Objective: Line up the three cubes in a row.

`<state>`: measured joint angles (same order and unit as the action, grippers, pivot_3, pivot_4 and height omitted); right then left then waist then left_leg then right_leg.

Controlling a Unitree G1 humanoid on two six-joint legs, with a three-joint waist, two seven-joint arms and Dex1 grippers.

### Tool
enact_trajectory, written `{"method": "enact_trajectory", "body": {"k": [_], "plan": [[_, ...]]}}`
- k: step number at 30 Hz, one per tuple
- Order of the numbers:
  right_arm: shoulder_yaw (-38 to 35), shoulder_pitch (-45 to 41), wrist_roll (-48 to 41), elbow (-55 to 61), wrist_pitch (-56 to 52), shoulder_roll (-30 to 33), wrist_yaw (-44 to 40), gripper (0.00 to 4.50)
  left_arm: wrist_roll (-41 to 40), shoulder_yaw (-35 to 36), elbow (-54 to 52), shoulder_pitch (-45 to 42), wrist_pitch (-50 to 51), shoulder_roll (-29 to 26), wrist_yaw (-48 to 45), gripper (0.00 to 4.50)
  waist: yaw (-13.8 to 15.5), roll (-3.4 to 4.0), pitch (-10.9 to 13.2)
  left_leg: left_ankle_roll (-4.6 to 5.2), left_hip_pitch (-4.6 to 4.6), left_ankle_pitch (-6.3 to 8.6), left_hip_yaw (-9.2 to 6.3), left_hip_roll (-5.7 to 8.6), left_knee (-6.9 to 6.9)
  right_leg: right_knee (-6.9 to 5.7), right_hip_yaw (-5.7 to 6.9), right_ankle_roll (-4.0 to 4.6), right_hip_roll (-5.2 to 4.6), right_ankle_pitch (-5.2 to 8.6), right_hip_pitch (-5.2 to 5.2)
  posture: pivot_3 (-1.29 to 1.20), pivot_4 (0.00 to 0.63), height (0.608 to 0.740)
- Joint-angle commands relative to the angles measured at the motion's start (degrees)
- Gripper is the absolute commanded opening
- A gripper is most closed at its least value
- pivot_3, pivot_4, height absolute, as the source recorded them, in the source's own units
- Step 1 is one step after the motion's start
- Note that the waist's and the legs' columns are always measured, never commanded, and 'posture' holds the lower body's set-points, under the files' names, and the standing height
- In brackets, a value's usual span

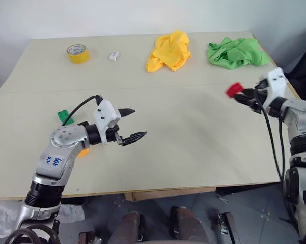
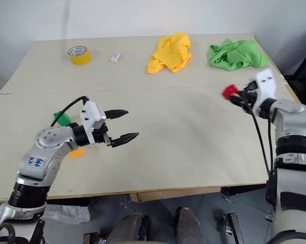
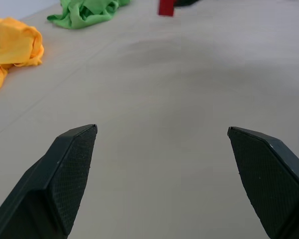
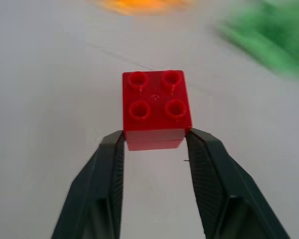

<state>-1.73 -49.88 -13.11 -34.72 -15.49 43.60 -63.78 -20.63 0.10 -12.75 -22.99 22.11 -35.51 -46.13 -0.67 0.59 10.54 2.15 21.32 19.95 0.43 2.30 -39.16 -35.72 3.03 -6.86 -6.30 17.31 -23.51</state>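
Nearest the head camera, the left end effector (image 1: pixel 131 124) hangs over the near part of the surface (image 1: pixel 193 137) with its two black fingers spread wide and nothing between them; in the left wrist view the finger pads (image 3: pixel 72 172) show a fine knurled, grippy texture and taper to blunt wedge tips. Partly hidden behind that arm lie two of the cubes. The green cube (image 1: pixel 64 117) sits on the surface just beyond the elbow, a small glossy plastic block with round studs on top. The orange-yellow cube (image 2: pixel 76 152) peeks out beneath the forearm, closer to the near edge, and too little of it shows to read its studs.

Over at the right side, the right end effector (image 1: pixel 243 96) is clamped on the red cube (image 4: pixel 156 109), carrying it raised above the surface. The right wrist view shows it plainly: a squarish block of shiny red plastic with four hollow round studs in a two-by-two grid, pinched at its lower sides by the two dark fingers.

Smooth, matte pale beige boards make up the surface, with a seam running across. Along the far part lie a yellow tape roll (image 1: pixel 78 53), a small white block (image 1: pixel 113 56), a crumpled yellow cloth (image 1: pixel 169 51) and a crumpled green cloth (image 1: pixel 237 52), both soft and wrinkled.
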Motion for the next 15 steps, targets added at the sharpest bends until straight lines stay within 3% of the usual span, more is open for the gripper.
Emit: {"method": "enact_trajectory", "body": {"k": [1, 7, 15], "plan": [[7.07, 3.19, -2.46, 14.79, -3.75, 1.56, -13.95, 1.46, -1.74, 3.4, 0.39, 1.26, -3.17, -1.36, -2.85, 4.5, 0.29, 0.0, 0.0, -0.01, 0.0, 0.0, -0.03, -0.01, -0.01, 0.0, 0.0, 0.0, 0.0, 0.0, 0.01, 0.0, 0.15, 0.74], [17.38, 1.41, 1.88, 21.62, -7.38, -3.42, -16.19, 1.46, -2.58, 5.72, 2.58, 3.8, -3.04, -3.66, -5.64, 4.5, 0.67, -0.01, 0.01, 0.0, 0.02, 0.0, -0.14, 0.11, -0.13, -0.02, 0.01, 0.0, -0.16, 0.0, 0.03, 0.0, 0.15, 0.74], [22.81, -0.9, 10.49, 12.53, -1.06, -7.93, -12.53, 1.46, -2.35, 4.87, 0.18, 4.69, -2.92, -2.57, -3.83, 4.5, 0.43, -0.03, 0.01, 0.01, 0.05, 0.0, -0.3, 0.25, -0.14, -0.04, 0.13, 0.0, -0.25, 0.0, 0.04, 0.0, 0.15, 0.74]]}}
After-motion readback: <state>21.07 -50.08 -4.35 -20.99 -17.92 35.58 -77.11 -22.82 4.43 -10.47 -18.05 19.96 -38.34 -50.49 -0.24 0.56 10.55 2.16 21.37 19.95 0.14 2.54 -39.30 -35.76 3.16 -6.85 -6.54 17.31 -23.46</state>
